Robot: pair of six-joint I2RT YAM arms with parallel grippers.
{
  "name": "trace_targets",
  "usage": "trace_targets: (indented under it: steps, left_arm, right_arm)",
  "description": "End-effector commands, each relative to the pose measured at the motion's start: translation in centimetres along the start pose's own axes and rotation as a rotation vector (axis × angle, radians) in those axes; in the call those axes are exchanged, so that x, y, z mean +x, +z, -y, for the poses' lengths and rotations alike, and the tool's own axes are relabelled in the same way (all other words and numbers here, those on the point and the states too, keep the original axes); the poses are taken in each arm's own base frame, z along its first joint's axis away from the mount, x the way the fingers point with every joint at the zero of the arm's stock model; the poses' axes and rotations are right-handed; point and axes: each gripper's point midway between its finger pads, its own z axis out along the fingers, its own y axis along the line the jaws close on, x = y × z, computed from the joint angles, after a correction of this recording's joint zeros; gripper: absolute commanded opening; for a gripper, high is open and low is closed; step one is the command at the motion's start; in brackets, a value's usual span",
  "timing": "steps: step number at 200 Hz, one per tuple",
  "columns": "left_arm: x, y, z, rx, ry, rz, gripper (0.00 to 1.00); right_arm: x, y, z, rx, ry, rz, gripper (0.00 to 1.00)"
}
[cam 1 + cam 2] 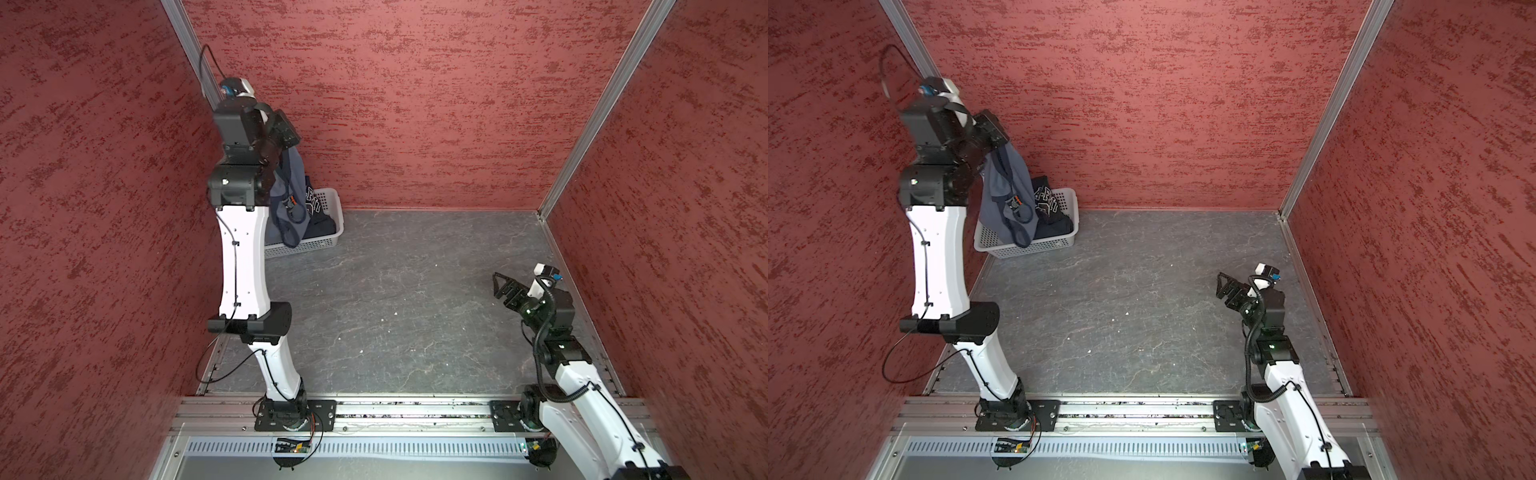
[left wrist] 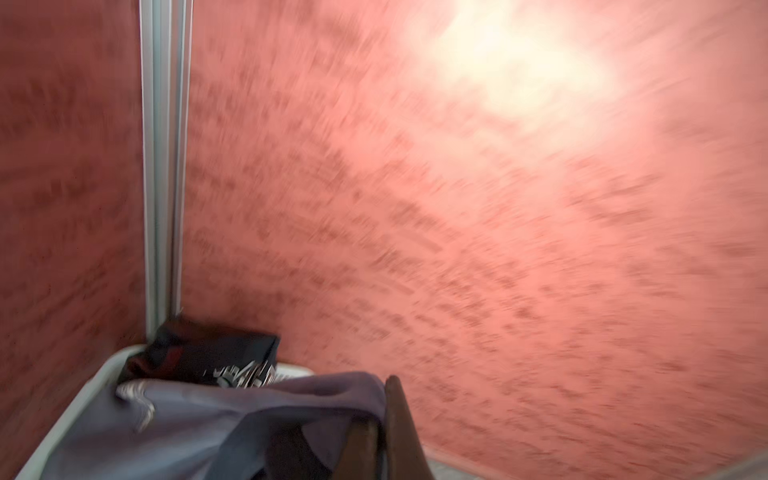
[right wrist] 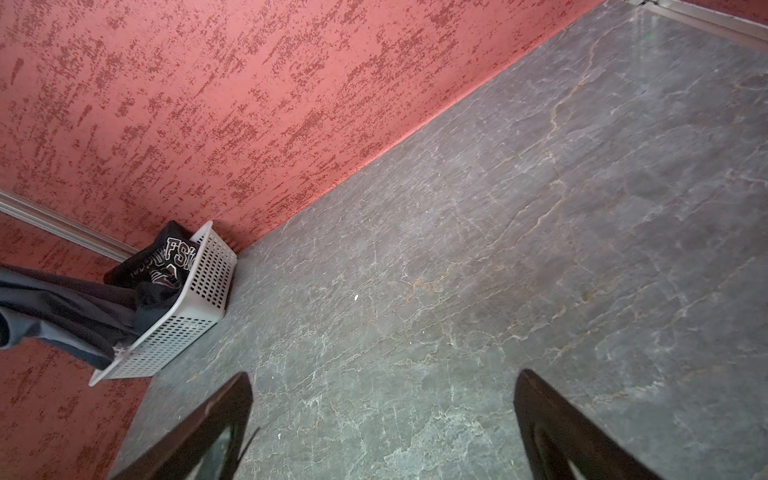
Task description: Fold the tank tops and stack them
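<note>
The slate grey-blue tank top [image 1: 291, 195] [image 1: 1005, 195] hangs bunched from my left gripper [image 1: 289, 146] [image 1: 1005, 143], which is raised high near the back left corner and shut on its top edge. Its lower end droops into the white basket [image 1: 299, 247] [image 1: 1038, 247]. In the blurred left wrist view the fingers [image 2: 395, 415] pinch the grey-blue cloth [image 2: 232, 399]. The dark navy tank top [image 1: 318, 208] [image 1: 1048, 203] [image 3: 162, 266] with white lettering lies crumpled in the basket. My right gripper [image 1: 498, 284] [image 1: 1221, 284] [image 3: 384, 374] hovers open and empty over the right side of the table.
The basket [image 3: 195, 307] sits in the back left corner against the red walls. The grey marbled table top [image 1: 395, 299] spreads between the two arms. Red textured walls close in the left, back and right sides, with metal posts in the corners.
</note>
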Motion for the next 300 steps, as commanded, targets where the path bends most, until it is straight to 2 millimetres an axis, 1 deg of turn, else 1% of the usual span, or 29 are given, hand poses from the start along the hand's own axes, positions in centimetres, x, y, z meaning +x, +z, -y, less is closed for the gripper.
trace_targets:
  steps: [1,25,46,59,70,89,104,120,140,164,172,181,187,191,194,200,207,214,219,236,244,247,258,270,271,275,280,286,300]
  left_arm:
    - [-3.6,-5.1,6.0,0.197,0.052,0.105,0.00]
    - [-5.0,-9.7,10.9,0.347,0.065,0.161,0.00]
    - [-5.0,-13.1,15.2,0.480,0.067,0.181,0.00]
    - [-4.4,-14.6,17.5,0.546,0.061,0.173,0.00]
    - [-3.4,-15.4,19.5,0.601,0.050,0.148,0.00]
    - [-0.4,-15.8,22.9,0.678,0.035,0.070,0.00]
    - [3.5,-15.2,25.3,0.710,0.020,-0.027,0.00]
    - [9.1,-14.4,28.3,0.761,0.005,-0.161,0.00]
    - [18.5,-13.4,31.6,0.795,-0.011,-0.342,0.00]
    - [30.0,-13.6,35.4,0.824,-0.018,-0.550,0.00]
    - [33.3,-14.1,36.7,0.834,-0.012,-0.608,0.00]
    - [37.0,-14.6,37.8,0.835,0.011,-0.675,0.05]
    - [38.8,-14.8,38.3,0.831,0.026,-0.714,0.10]
    - [39.6,-14.9,38.6,0.827,0.031,-0.733,0.15]
    - [40.3,-14.9,38.6,0.818,0.038,-0.753,0.22]
    - [41.9,-14.7,38.3,0.793,0.057,-0.789,0.42]
    - [42.7,-14.4,37.8,0.755,0.075,-0.810,0.60]
    - [43.4,-13.9,36.9,0.708,0.097,-0.819,0.72]
    - [43.5,-13.7,36.2,0.683,0.119,-0.820,0.78]
    - [43.5,-13.0,33.4,0.599,0.192,-0.803,0.88]
    - [42.5,-12.9,32.0,0.574,0.205,-0.775,0.92]
    - [42.7,-12.8,31.1,0.554,0.214,-0.776,0.94]
    - [41.8,-12.3,28.2,0.503,0.200,-0.759,0.98]
    - [41.8,-11.7,24.2,0.440,0.158,-0.778,0.98]
    - [41.5,-11.6,24.0,0.437,0.149,-0.773,0.97]
    - [41.9,-11.3,22.5,0.414,0.138,-0.786,0.98]
    - [41.8,-11.0,20.8,0.392,0.116,-0.787,0.97]
    - [41.2,-10.8,19.3,0.378,0.089,-0.780,0.98]
    - [41.6,-10.6,15.4,0.328,0.054,-0.806,0.98]
  right_arm:
    - [-1.4,-0.9,-1.9,-0.044,0.008,0.011,0.99]
    - [-1.8,-1.8,-2.6,-0.058,0.004,0.018,0.99]
    - [-2.3,-2.8,-3.1,-0.059,-0.002,0.029,0.99]
    - [-2.6,-3.4,-3.4,-0.061,-0.007,0.036,0.99]
    - [-3.0,-4.0,-3.7,-0.061,-0.014,0.043,0.99]
    - [-3.6,-5.0,-4.2,-0.055,-0.026,0.058,0.99]
    - [-4.1,-5.7,-4.2,-0.035,-0.031,0.069,0.99]
    - [-4.4,-6.3,-3.6,0.013,-0.027,0.081,0.99]
    - [-4.8,-7.2,-2.0,0.117,-0.007,0.102,0.99]
    - [-5.4,-8.6,-0.1,0.231,0.004,0.158,0.99]
    - [-5.6,-9.1,0.4,0.261,0.005,0.176,0.99]
    - [-5.9,-9.7,0.9,0.290,0.007,0.199,0.99]
    - [-6.0,-9.9,1.0,0.299,0.007,0.209,0.99]
    - [-6.1,-10.1,1.2,0.306,0.009,0.215,0.99]
    - [-6.1,-10.2,1.3,0.310,0.009,0.219,0.99]
    - [-6.2,-10.3,1.2,0.312,0.006,0.225,0.99]
    - [-6.1,-10.3,1.2,0.310,0.004,0.225,0.99]
    - [-6.0,-10.1,1.1,0.301,-0.001,0.214,0.99]
    - [-5.8,-9.9,1.0,0.291,-0.005,0.203,0.99]
    - [-4.7,-8.7,0.6,0.252,-0.005,0.134,0.98]
    - [-3.6,-7.7,0.3,0.226,-0.002,0.076,0.96]
    - [-3.3,-7.4,0.3,0.219,0.002,0.056,0.95]
    - [-1.6,-6.0,0.3,0.191,0.022,-0.027,0.93]
    - [0.6,-4.5,0.7,0.176,0.061,-0.117,0.91]
    - [0.8,-4.4,0.7,0.174,0.064,-0.124,0.91]
    - [1.5,-3.9,0.8,0.169,0.071,-0.151,0.91]
    - [2.4,-3.4,0.8,0.164,0.074,-0.182,0.90]
    - [3.4,-2.8,0.7,0.161,0.070,-0.217,0.90]
    - [5.5,-1.6,0.2,0.155,0.052,-0.284,0.90]
